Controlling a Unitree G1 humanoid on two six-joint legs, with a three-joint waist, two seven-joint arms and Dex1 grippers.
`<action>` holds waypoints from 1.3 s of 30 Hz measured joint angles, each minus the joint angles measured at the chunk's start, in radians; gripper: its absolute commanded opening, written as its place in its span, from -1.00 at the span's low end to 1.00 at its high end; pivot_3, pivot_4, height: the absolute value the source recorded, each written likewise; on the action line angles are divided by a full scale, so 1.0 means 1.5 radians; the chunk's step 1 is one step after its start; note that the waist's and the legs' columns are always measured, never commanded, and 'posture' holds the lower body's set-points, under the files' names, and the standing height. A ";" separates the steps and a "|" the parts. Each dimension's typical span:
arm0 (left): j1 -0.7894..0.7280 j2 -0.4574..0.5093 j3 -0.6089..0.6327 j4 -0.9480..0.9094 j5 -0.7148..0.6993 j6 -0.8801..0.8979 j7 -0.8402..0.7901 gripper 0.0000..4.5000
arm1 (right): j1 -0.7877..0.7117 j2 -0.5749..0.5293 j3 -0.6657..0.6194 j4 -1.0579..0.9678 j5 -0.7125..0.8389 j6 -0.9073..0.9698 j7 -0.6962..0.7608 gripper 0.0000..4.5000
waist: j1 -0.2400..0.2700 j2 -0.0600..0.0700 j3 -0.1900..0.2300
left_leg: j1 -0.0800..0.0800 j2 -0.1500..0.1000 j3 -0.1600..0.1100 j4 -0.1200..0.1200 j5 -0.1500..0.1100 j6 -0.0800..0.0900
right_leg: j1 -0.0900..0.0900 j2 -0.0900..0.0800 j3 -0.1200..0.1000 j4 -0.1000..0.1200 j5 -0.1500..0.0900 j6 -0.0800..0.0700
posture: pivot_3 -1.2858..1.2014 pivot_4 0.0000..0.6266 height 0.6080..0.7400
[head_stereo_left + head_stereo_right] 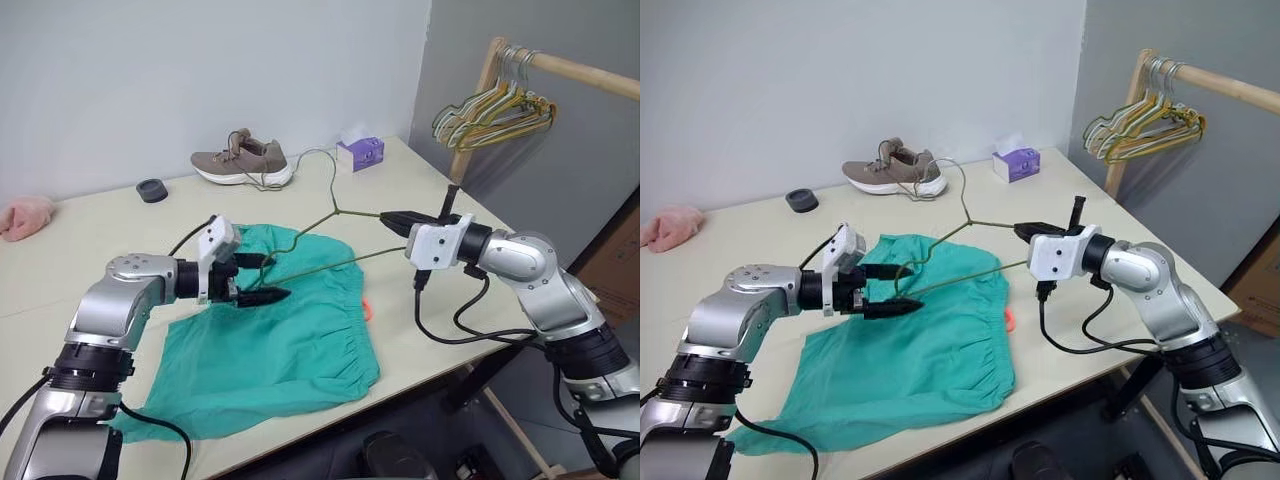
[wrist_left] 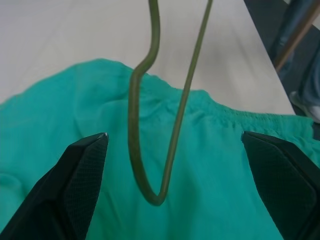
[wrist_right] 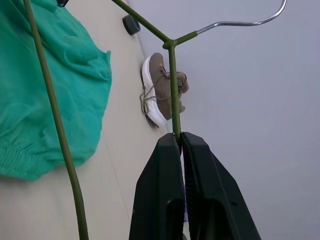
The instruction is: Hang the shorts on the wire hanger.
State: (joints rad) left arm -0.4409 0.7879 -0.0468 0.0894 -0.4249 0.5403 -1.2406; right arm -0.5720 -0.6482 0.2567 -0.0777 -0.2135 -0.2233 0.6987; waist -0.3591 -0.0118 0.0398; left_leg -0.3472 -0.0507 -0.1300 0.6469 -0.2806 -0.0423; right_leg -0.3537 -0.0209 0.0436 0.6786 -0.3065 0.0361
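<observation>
- The shorts (image 1: 270, 345) lie spread flat on the bench (image 1: 90, 260), in the lower middle of the head view, waistband toward the lower right, with a small orange tag (image 1: 368, 310) at their right edge.
- The wire hanger (image 1: 335, 240) is held up above the bench in the middle of the frame, its hook (image 1: 322, 170) reaching toward the upper middle and its far corner dipping over the shorts.
- The right claw (image 1: 388, 217), right of centre, is closed on the hanger's wire just beside the neck.
- The left claw (image 1: 262, 277), left of centre, is wide open over the shorts; in the left wrist view the hanger's bent corner (image 2: 152, 192) sits between its fingers (image 2: 82, 167), touching neither.
- A brown shoe (image 1: 243, 160), a black disc (image 1: 152, 190) and a purple tissue box (image 1: 360, 152) stand along the back of the bench; a pink cloth (image 1: 25, 215) lies at the far left.
- A bunch of hangers (image 1: 495, 112) hangs on a wooden rail (image 1: 580, 72) at upper right.
</observation>
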 measured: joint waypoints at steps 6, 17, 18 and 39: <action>0.001 0.002 -0.005 -0.003 0.005 -0.001 -0.009 0.63 | -0.002 0.014 0.000 -0.007 0.000 -0.009 0.013 -1.00 | 0.000 0.000 0.000 | 0.000 0.000 0.000 0.000 0.000 0.000 | 0.000 0.000 0.000 0.000 0.000 0.000 | -0.28 -1.00 1.00; 0.012 0.001 -0.005 -0.014 0.004 0.000 -0.012 -0.91 | 0.000 0.021 0.000 -0.024 0.001 -0.023 0.027 -1.00 | 0.000 0.000 0.000 | 0.000 0.000 0.000 0.000 0.000 0.000 | 0.000 0.000 0.000 0.000 0.000 0.000 | -0.28 -1.00 1.00; 0.014 0.001 -0.005 -0.017 0.004 0.000 -0.013 -0.99 | 0.002 0.021 0.000 -0.024 0.000 -0.026 0.028 -1.00 | 0.000 0.000 0.000 | 0.000 0.000 0.000 0.000 0.000 0.000 | 0.000 0.000 0.000 0.000 0.000 0.000 | -0.28 -1.00 1.00; 0.037 0.054 -0.030 -0.035 0.100 -0.123 -0.022 -1.00 | 0.093 -0.087 -0.098 -0.196 0.239 0.416 0.160 0.99 | 0.002 0.000 0.000 | 0.000 0.000 0.000 0.000 0.000 0.000 | 0.000 0.000 0.000 0.000 0.000 0.000 | -0.28 -1.00 1.00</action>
State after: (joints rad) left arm -0.3847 0.8692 -0.0915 0.0368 -0.2747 0.3561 -1.2730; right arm -0.4322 -0.7782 0.1102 -0.3721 0.1448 0.4004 0.9392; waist -0.3565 -0.0115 0.0400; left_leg -0.3467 -0.0502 -0.1301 0.6469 -0.2807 -0.0423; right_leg -0.3536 -0.0208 0.0433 0.6792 -0.3068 0.0358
